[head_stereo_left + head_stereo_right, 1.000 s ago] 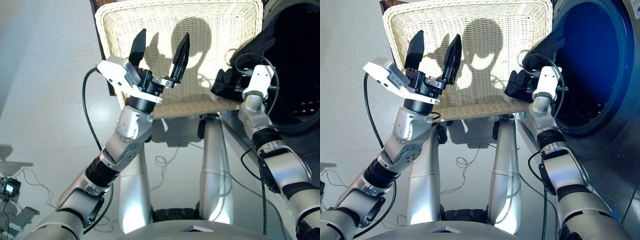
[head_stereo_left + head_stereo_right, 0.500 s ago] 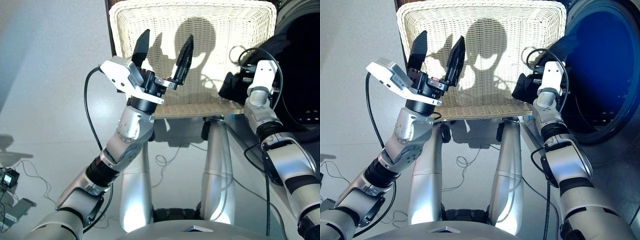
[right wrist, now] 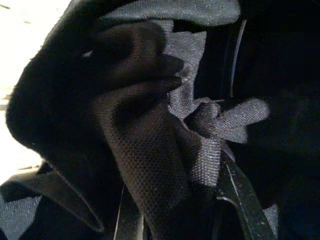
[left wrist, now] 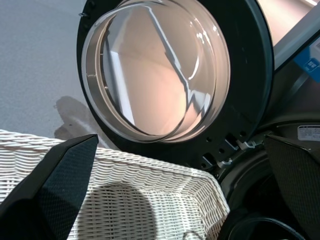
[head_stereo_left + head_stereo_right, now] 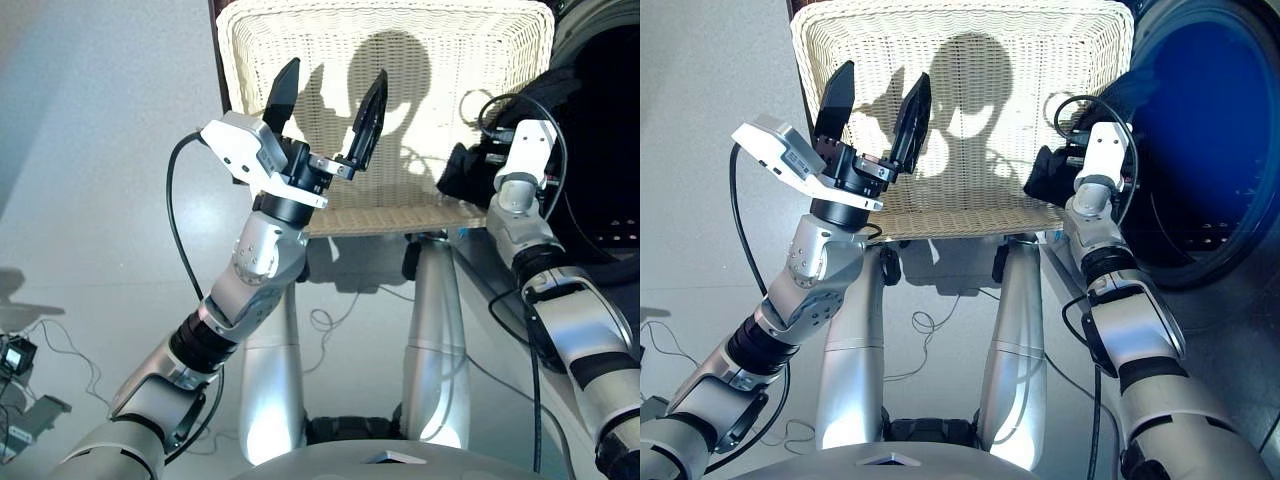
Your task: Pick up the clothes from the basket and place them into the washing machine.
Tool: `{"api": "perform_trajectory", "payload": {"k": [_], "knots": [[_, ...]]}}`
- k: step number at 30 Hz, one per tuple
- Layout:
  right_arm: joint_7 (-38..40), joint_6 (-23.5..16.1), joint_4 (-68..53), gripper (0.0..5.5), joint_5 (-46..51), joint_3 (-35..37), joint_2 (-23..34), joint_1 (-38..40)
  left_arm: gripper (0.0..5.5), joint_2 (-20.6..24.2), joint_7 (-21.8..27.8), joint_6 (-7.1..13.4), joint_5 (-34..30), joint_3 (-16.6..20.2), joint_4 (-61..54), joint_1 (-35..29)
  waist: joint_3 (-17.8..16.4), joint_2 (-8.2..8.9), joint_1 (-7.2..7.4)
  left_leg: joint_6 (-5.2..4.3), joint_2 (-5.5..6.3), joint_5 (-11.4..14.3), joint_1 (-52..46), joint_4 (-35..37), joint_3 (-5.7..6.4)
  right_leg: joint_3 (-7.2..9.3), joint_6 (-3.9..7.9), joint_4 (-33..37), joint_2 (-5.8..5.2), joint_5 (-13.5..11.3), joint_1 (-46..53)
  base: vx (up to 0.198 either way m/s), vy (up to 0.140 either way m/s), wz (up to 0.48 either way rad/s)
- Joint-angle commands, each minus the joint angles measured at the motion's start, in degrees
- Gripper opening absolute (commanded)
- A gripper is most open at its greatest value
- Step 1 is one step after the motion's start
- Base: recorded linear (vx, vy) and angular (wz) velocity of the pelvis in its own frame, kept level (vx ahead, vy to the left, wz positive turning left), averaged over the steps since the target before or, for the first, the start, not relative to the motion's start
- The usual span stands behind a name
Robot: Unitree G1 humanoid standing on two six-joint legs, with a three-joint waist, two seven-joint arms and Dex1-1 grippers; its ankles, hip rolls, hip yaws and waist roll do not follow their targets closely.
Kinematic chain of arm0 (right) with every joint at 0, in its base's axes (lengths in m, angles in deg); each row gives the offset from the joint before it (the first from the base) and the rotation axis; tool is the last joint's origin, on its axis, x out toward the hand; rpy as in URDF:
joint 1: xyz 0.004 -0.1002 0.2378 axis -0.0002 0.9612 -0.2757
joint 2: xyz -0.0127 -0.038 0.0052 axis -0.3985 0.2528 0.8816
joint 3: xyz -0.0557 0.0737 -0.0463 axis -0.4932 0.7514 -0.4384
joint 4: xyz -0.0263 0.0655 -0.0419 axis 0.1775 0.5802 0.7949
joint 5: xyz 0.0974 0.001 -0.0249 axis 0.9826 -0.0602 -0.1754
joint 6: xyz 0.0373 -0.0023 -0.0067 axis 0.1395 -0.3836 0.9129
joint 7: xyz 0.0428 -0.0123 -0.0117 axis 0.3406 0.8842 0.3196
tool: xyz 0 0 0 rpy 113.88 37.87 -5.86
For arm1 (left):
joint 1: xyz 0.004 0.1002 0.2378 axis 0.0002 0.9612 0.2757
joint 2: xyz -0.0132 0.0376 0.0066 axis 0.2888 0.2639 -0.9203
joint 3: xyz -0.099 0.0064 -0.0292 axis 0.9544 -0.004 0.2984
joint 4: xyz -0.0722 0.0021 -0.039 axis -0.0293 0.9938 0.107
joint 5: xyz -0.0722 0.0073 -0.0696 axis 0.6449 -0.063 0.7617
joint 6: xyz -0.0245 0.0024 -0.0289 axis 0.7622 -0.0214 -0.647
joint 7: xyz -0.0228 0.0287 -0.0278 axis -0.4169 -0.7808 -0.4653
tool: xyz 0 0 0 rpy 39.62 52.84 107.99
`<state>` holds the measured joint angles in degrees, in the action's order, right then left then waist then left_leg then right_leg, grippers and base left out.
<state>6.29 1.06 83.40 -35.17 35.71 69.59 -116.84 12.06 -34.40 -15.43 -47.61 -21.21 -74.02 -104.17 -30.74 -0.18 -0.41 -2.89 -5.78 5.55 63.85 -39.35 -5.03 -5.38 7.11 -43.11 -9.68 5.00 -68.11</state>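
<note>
The cream wicker basket (image 5: 430,60) lies ahead of me with nothing on its woven floor. My left gripper (image 5: 333,85) is open over the basket's front left part, holding nothing. My right gripper (image 5: 470,172) sits at the basket's front right corner, shut on the black garment (image 5: 1045,172), which trails toward the washing machine's drum mouth (image 5: 1200,140) on the right. In the right wrist view black cloth (image 3: 140,125) fills the picture. The left wrist view shows the round glass door (image 4: 165,75) swung open beyond the basket rim (image 4: 150,185). The navy and orange-red garments are out of view.
Loose cables (image 5: 325,320) lie on the grey floor below the basket, and a small device (image 5: 15,355) sits at the far left. A dark post (image 5: 215,40) stands by the basket's left rim. A black cable (image 5: 520,110) loops around my right wrist.
The camera shifted a little over the first half second. Relative to the basket, both arms keep about the same pose, and the black garment stays in the right gripper.
</note>
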Motion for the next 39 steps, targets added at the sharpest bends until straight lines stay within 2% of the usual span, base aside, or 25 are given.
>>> {"api": "perform_trajectory", "payload": {"k": [1,5,7,9,10,15,28,31,35,39], "knots": [[14.85,-8.68,-4.04,0.00,1.51,11.37,11.29,-4.06,5.50,0.45,-0.33,3.20,-2.10,1.68,-5.84,0.05,0.95,-0.74,0.19,-1.76,-0.78,1.80,-2.97,-0.38,1.29,2.32,-0.78,1.71,2.33,1.04,4.12,0.000,0.000,0.000],[17.72,-9.00,-5.10,0.00,-0.11,13.32,13.76,-3.79,5.50,0.63,-0.45,3.47,-2.45,1.72,-5.63,-0.10,0.95,-0.84,0.26,-1.78,-0.75,1.88,-3.12,-0.45,1.39,2.36,-0.74,1.37,2.31,1.25,4.14,0.000,0.000,0.000],[19.45,-11.11,-6.08,0.00,0.99,15.86,15.91,-3.93,5.50,1.05,-0.31,3.77,-2.32,1.95,-5.38,0.15,0.95,-0.93,0.23,-1.81,-0.70,1.93,-3.11,-0.67,1.53,2.29,-0.66,1.22,2.26,1.40,4.25,0.000,0.000,0.000],[18.94,-11.88,-6.46,0.00,1.54,16.24,16.62,-3.71,5.50,1.19,-0.11,3.94,-2.30,1.95,-5.26,0.20,0.95,-0.96,0.19,-1.81,-0.73,1.93,-3.14,-0.69,1.56,2.30,-0.63,1.18,2.26,1.43,4.27,0.000,0.000,0.000],[16.72,-14.91,-8.75,0.00,4.67,17.69,16.94,-3.21,5.50,1.32,0.21,4.21,-2.19,2.35,-5.12,0.52,0.95,-0.89,0.37,-1.81,-0.76,2.13,-3.16,-0.96,1.62,2.25,-0.55,0.85,2.30,1.62,4.20,0.000,0.000,0.000],[14.55,-17.85,-9.78,0.00,7.27,19.55,17.88,-1.68,5.50,1.78,0.77,4.50,-2.09,3.13,-5.02,1.04,0.95,-0.65,0.60,-1.83,-0.75,2.09,-2.99,-0.98,1.73,2.16,-0.53,0.76,2.35,1.60,3.99,0.000,0.000,0.000],[13.08,-17.27,-9.92,0.00,6.26,18.94,14.98,0.08,5.50,1.62,1.65,4.43,-1.71,3.40,-5.58,1.48,0.95,-1.31,0.35,-1.80,-0.78,2.11,-2.50,-1.52,1.75,2.07,-0.69,0.36,2.37,1.64,3.83,0.000,0.000,0.000],[14.39,-20.26,-10.27,0.00,10.47,21.91,13.45,-0.73,5.50,1.54,1.61,4.30,-1.38,3.51,-5.74,1.45,0.95,-1.31,0.37,-1.76,-0.71,2.17,-2.52,-1.45,1.85,2.20,-0.70,0.29,2.42,1.78,3.89,0.000,0.000,0.000],[15.56,-21.07,-7.94,0.00,12.84,23.52,14.10,-1.58,5.50,1.86,1.44,4.12,-0.88,3.08,-6.04,1.34,0.95,-1.24,0.36,-1.84,-0.63,2.28,-2.52,-1.58,1.92,2.24,-0.70,0.23,2.45,1.85,3.88,0.000,0.000,0.000],[14.10,-22.84,-3.86,0.00,21.66,25.96,15.71,-3.32,5.50,2.31,1.49,3.78,0.05,2.71,-6.46,1.09,0.95,-0.96,0.59,-1.90,-0.82,1.87,-2.23,-1.46,1.97,2.17,-0.69,0.61,2.33,1.33,3.80,0.000,0.000,0.000]]}}
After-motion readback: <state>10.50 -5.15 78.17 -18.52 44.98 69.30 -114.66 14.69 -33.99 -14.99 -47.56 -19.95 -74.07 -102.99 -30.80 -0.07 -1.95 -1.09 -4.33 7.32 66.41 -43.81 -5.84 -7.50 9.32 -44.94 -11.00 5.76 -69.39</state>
